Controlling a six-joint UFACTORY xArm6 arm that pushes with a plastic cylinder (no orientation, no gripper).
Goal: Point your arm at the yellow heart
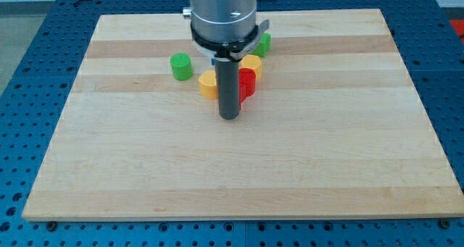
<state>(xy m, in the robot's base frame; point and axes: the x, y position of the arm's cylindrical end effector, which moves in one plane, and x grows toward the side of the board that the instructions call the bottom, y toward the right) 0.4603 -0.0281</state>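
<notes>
Our tip (230, 117) on the desk (348, 167), just below a yellow block (208, 84) and red block (248, 82), no end effector state to tell, plain rod

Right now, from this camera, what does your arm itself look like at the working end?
A wide silver-grey metal cylinder comes in from the view's top, with a small dark hole on its face. Below it sits a black collar, then a straight dark grey rod. My tip is its blunt round end, on the wooden board below the yellow and red blocks. No cables or markings show.

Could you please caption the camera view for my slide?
My tip rests just below the yellow heart, beside red blocks.
</notes>
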